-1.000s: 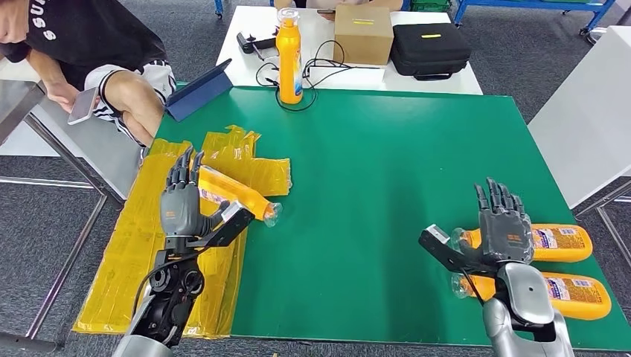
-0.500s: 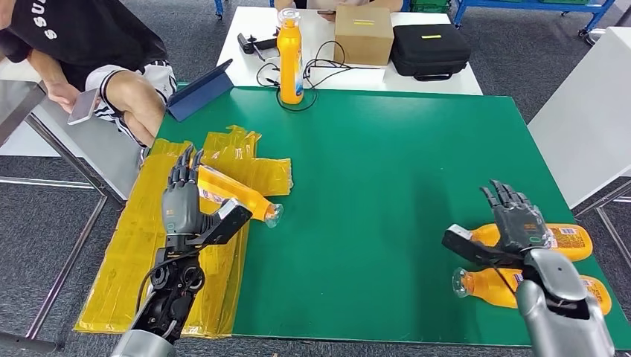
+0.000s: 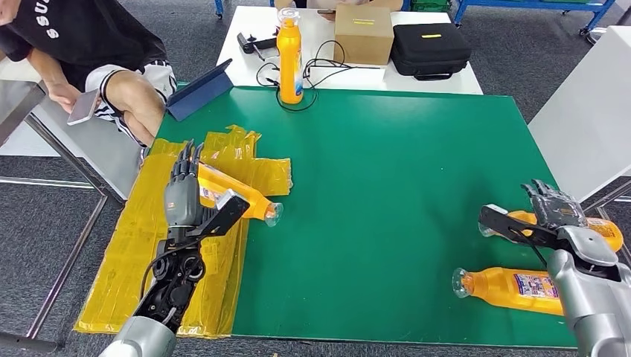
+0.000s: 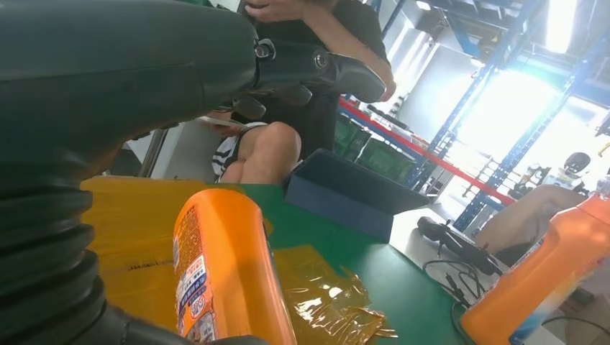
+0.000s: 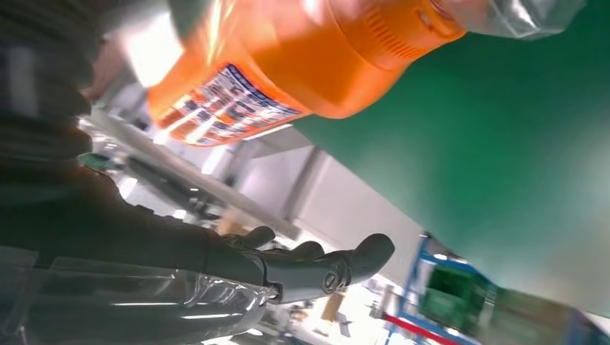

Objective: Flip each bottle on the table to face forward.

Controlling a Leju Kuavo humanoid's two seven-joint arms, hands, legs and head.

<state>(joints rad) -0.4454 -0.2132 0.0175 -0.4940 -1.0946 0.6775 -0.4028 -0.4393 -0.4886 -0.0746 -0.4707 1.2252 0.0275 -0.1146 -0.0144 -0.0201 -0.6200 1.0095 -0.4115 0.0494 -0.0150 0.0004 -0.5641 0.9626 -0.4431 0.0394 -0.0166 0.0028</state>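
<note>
Two hands working: right hand (image 3: 554, 212) at 4 o'clock cupping far bottle (image 3: 603, 230), prob. to roll label forward; grip unclear. Left hand (image 3: 186, 201) spread, empty, beside bottle at 9 (image 3: 234, 193).

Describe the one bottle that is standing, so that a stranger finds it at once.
Go to the far edge of the green table, left of its middle. The orange bottle stands there upright, black cables at its base. Every other orange bottle lies on its side.
</note>
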